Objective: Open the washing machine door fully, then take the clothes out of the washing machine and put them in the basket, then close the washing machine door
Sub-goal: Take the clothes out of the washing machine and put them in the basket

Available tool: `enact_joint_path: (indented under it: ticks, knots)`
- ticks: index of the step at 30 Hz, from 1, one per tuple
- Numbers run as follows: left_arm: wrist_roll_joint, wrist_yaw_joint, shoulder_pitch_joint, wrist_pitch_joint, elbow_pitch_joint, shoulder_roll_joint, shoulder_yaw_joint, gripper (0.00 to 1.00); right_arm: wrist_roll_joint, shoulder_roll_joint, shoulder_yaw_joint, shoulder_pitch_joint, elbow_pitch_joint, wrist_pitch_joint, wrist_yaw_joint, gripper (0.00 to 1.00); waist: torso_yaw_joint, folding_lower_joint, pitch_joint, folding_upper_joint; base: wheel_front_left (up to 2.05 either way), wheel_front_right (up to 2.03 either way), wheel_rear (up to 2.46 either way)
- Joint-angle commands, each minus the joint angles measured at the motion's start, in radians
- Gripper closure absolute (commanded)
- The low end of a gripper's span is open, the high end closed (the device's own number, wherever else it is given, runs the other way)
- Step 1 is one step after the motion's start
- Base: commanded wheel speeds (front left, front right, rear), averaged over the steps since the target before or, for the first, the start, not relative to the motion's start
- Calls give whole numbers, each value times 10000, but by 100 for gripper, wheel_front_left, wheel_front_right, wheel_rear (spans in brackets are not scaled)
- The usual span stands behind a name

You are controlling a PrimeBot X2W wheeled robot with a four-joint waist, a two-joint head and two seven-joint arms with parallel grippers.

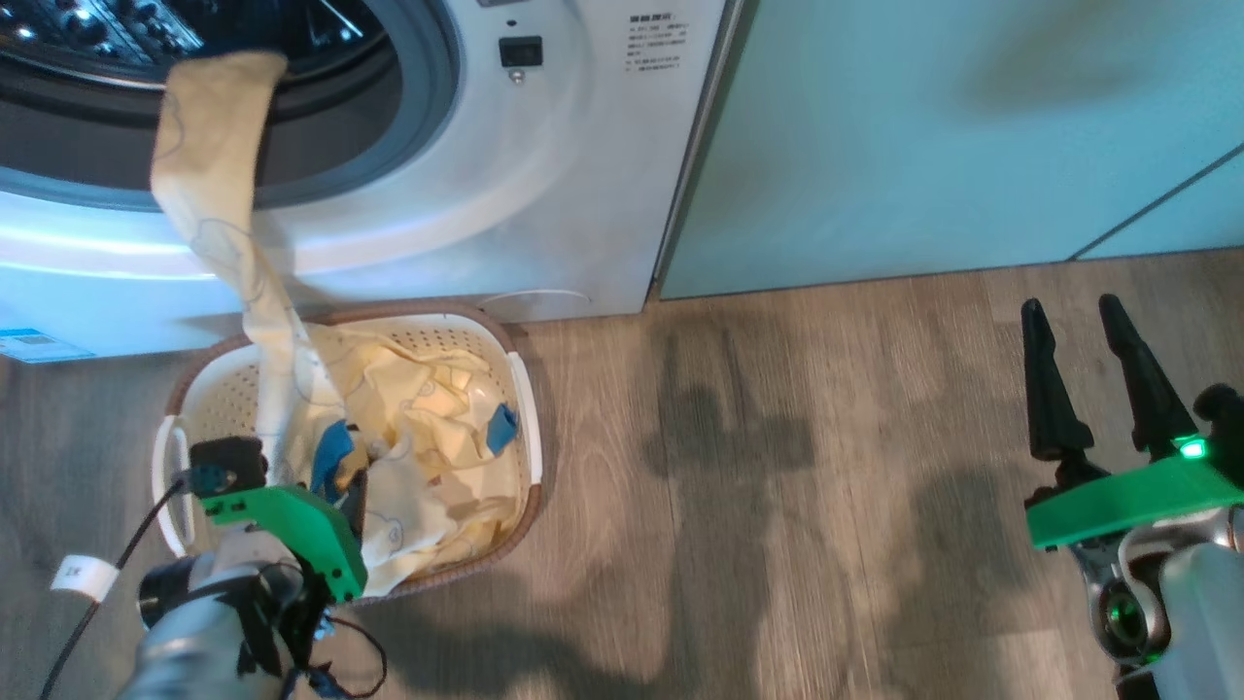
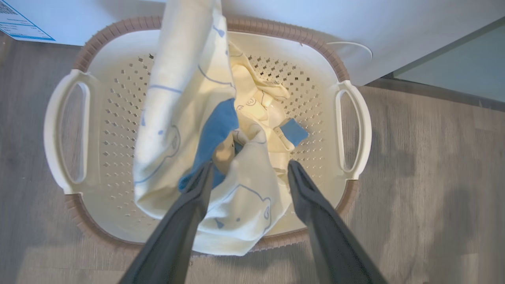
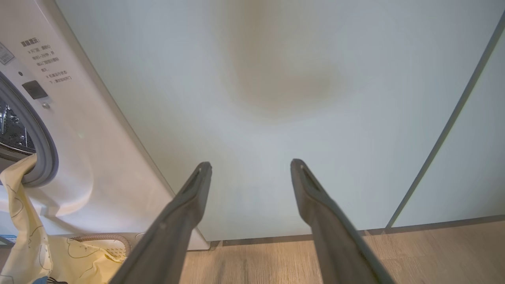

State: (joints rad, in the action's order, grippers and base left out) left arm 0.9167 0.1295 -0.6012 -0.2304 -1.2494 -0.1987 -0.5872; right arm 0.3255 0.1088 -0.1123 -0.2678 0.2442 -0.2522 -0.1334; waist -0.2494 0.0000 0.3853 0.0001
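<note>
Behind the basket (image 1: 408, 313), the washing machine (image 1: 564, 175) is cut off by the top and left edges, its printed panel text (image 1: 653, 44) too small to read and its blue-white sticker (image 1: 34, 345) cropped, while the clothes (image 1: 428, 408) hide the basket's floor.

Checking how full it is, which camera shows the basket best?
Left wrist view: it looks down into the basket, both handles and clothes showing. In the head view the left arm covers a corner; right wrist view catches a sliver of rim.

Left tool (image 2: 250, 165) points downward, right tool (image 1: 1069, 309) forward — both jaws spread wide.
</note>
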Motion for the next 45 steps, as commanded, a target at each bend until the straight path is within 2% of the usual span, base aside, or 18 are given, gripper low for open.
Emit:
enact_joint_path:
  ticks: [1,6,12,17,25,32,45]
  knots:
    - [20,11,-128,-206,87,-493,212,0,-56,116,-120,230,-263,-95,27,0,109,0,-210,-1,0,0,0]
    - [-136,-4,-338,-303,544,-860,505,0,-58,127,-46,387,-301,-95,27,0,262,0,-438,-1,0,0,0]
    - [-1028,-408,-49,-311,2408,-1451,1878,0,-68,115,-12,582,-285,-95,27,0,442,0,-792,-1,0,0,0]
    - [-2160,-654,728,-312,4072,-1519,3190,0,-65,103,-3,765,-244,-95,27,0,509,0,-1161,-1,0,0,0]
    - [-3972,-803,2479,-313,6629,-932,5395,0,-52,84,9,1106,-199,-95,27,0,569,0,-1779,-1,0,0,0]
    - [-5273,-522,4040,-313,8339,-56,7078,0,-43,76,66,1405,-175,-95,27,0,643,0,-2206,-1,0,0,0]
    - [-6349,-143,5194,-313,9671,874,8225,0,-47,67,62,1680,-143,-95,27,0,784,0,-2628,-1,0,0,0]
